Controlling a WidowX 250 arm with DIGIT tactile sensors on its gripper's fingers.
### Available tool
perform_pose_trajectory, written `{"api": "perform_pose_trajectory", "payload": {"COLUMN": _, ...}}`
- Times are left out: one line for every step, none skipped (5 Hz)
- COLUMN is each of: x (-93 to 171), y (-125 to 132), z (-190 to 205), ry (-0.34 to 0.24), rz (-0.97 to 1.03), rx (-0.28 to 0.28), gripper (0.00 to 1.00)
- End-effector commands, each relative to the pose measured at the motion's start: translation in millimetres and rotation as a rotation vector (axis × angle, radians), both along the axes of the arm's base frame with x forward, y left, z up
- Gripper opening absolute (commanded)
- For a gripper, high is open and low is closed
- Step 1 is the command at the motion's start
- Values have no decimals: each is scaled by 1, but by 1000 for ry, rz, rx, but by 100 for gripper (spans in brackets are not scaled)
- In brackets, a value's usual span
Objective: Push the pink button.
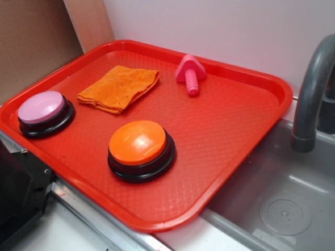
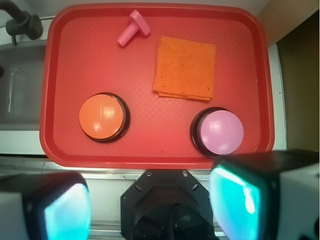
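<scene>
Evidently, the pink button [image 2: 220,132] is a rigid plastic dome on a black base, and it is judged light, smooth and somewhat slippery. It is not meant to be grasped; a straight downward press on the crown of the dome is called for, since an off-centre push could skid off the curved top or slide the whole unit across the red tray [image 2: 150,152]. In the wrist view it is found at the lower right of the tray; in the exterior view it is seen at the left edge.

The gripper [image 2: 150,202] is seen at the bottom of the wrist frame, its two fingers set wide apart with nothing held between them, short of the tray.

Just above the button in the wrist view an orange cloth [image 2: 185,69] lies folded, close but apparently not touching. The orange button [image 2: 101,117] is set well apart at lower left, and a pink toy screw [image 2: 133,28] lies at the upper left. A grey faucet [image 1: 312,94] stands beyond the tray over a sink [image 1: 282,198]. Nothing is seen blocking the way to the dome.
</scene>
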State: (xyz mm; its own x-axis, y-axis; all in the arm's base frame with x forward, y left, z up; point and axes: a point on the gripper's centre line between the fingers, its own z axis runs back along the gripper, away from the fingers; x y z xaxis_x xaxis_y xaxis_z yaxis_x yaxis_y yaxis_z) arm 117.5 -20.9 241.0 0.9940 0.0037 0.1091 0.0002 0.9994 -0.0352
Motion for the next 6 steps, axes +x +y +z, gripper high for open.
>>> {"api": "perform_pose_trajectory", "payload": {"x": 0, "y": 0, "z": 0, "ry": 0, "rz": 0, "rx": 0, "gripper": 100}}
{"api": "perform_pose_trajectory", "payload": {"x": 12, "y": 45, "z": -40, "ry": 63, "rz": 101, "rx": 38, "gripper": 100}}
{"api": "perform_pose_trajectory", "payload": {"x": 17, "y": 79, "z": -82, "ry": 76, "rz": 124, "rx": -13, "gripper": 100}}
{"api": "perform_pose_trajectory", "payload": {"x": 17, "y": 108, "z": -123, "ry": 68, "rz": 110, "rx": -9, "gripper": 100}}
{"api": "perform_pose_trajectory", "payload": {"x": 17, "y": 119, "z": -155, "ry": 53, "rz": 70, "rx": -14, "gripper": 100}}
{"api": "perform_pose_trajectory", "payload": {"x": 26, "y": 114, "z": -176, "ry": 87, "rz": 44, "rx": 37, "gripper": 100}}
